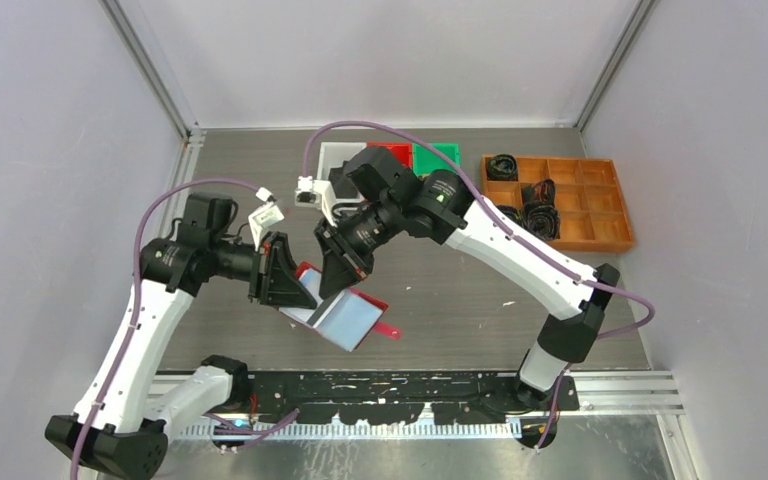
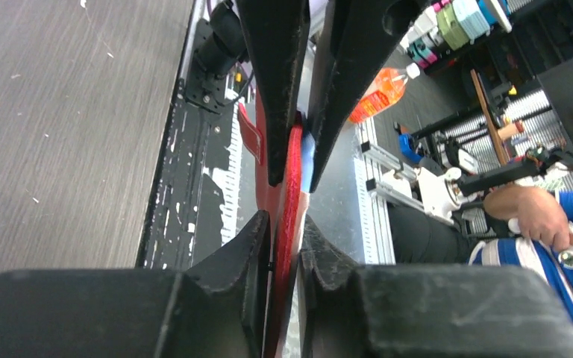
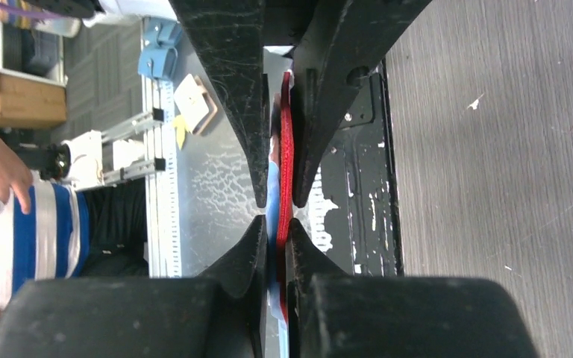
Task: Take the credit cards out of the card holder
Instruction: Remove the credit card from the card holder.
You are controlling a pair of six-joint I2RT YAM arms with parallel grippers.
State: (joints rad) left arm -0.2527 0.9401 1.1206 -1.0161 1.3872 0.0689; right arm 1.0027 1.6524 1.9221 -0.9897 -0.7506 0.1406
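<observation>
Tension is the thing to manage here. The card holder (image 1: 352, 320) hangs spread open in the air well above the surface (image 1: 480, 290), in the middle of the top view. The left gripper (image 1: 298, 292) is clenched on its left leaf and the right gripper (image 1: 341, 288) on the upper edge of its right leaf. Both wrist views show a red cover edge with a pale blue page pinched between the fingers.

No credit cards can be told apart from the blue-grey pocket pages, so the pockets probably need to be bared first. I would let one gripper alone anchor the holder by its red cover, low to the surface. The other should release and re-grip only a card's exposed edge, then draw it straight along the pocket opening. A pinch that catches page and card together would drag the whole holder along. Pulling the leaves too far apart risks bending the spine or slipping a grip.

No brand, label or print is readable: the holder's pages look blank at this size, and the label on the orange bottle (image 2: 379, 93) in the upper middle of the left wrist view is too small to read.
</observation>
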